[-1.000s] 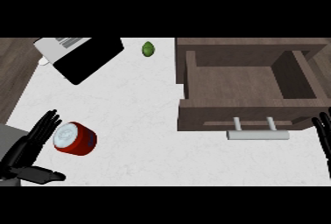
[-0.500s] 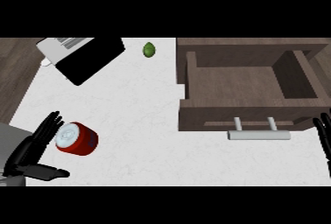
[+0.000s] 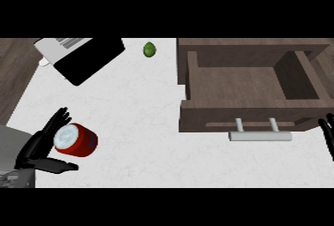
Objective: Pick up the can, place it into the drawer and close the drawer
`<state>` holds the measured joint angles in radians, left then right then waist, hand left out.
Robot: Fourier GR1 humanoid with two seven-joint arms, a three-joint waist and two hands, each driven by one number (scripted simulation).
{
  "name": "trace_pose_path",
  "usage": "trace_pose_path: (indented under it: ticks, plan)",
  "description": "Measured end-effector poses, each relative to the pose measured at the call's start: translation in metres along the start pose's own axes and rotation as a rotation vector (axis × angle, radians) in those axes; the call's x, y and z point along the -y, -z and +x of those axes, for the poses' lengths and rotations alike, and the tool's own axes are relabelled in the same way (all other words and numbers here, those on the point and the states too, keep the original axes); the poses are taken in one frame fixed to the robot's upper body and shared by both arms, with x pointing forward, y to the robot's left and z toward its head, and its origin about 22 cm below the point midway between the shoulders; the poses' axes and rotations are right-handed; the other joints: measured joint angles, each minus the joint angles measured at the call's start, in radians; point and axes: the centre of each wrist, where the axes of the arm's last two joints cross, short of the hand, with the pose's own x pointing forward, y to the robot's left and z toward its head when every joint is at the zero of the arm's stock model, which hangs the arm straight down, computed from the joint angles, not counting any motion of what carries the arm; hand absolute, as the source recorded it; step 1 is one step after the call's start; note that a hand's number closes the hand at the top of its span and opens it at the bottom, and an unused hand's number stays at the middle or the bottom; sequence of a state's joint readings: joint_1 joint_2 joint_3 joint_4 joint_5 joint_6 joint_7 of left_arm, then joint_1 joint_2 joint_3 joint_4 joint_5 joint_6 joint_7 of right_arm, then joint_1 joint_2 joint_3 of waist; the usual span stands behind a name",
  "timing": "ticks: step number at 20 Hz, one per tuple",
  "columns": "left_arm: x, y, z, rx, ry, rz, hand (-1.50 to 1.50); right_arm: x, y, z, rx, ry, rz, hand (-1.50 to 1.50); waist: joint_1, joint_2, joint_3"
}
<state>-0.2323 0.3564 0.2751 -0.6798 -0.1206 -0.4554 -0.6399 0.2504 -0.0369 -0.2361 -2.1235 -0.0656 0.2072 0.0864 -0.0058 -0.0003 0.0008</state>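
Since the earlier frames my left hand [image 3: 42,143] has crept a little closer to the can [image 3: 76,139], which itself has barely shifted at the lower left of the frame. Fingers are straight and lie along the can's left side, thumb stretched out below it, so the hand is open and nothing is gripped yet. I judge the risk to be this: if I curl the fingers while the can sits off the palm, it could tip or roll away to the right across the counter [image 3: 137,114]. Well apart, at the upper right, the drawer [image 3: 251,84] stands open with its handle [image 3: 259,136] facing down-frame; a long carry follows, and a poor hold might let the can slip out. My right hand [image 3: 327,134] rests at the right edge, fingers straight, just beside the handle. A green fruit [image 3: 150,49] and a dark board [image 3: 88,59] sit at the top.
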Motion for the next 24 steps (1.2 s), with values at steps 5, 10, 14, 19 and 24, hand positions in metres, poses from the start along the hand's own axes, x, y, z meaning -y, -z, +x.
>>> trace_pose_path:
  ticks: [5, 10, 14, 19, 24]
  plan:
    - [0.009, 0.007, -0.010, -0.004, -0.009, -0.001, -1.50, -0.002, 0.003, -0.001, 0.002, 0.003, -0.002, -1.50, -0.002, 0.001, -0.001]
    - [0.013, 0.013, -0.007, -0.006, -0.019, -0.013, -1.50, -0.001, 0.001, 0.006, 0.006, -0.001, -0.004, -1.50, 0.000, 0.000, -0.001]
    - [0.024, 0.024, -0.005, 0.006, -0.020, -0.032, -1.50, -0.006, -0.006, 0.007, 0.004, 0.008, -0.002, -1.50, 0.000, 0.000, -0.001]
    - [0.032, 0.034, -0.001, 0.025, -0.016, -0.063, -1.50, -0.003, -0.008, 0.005, 0.004, 0.010, -0.013, -1.50, 0.001, -0.001, 0.001]
    - [0.032, 0.040, 0.003, 0.038, -0.030, -0.086, 1.50, -0.005, -0.010, 0.006, 0.006, 0.013, -0.013, -1.50, 0.000, -0.001, 0.001]
